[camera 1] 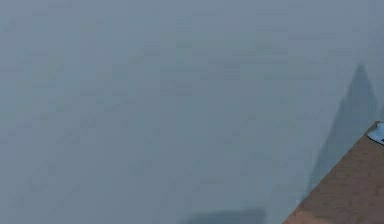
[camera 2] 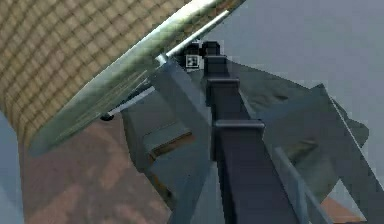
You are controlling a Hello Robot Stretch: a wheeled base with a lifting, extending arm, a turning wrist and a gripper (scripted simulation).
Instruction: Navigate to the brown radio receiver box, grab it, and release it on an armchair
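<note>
Ahead: bare grey wall, a corner of brown floor. Sideways, the arm reaches by a woven shade. I can't tell what the jaws hold, nor where the radio box sits. Likely rigid and light: grip its flat sides.

Basket beside arm, frame beneath

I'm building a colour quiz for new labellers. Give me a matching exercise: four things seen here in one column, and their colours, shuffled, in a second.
1. round woven wicker thing
2. square arm bar
3. floor
4. bare wall

a. pale grey-blue
b. tan
c. reddish brown
d. near-black

Pairs: 1-b, 2-d, 3-c, 4-a.
</note>
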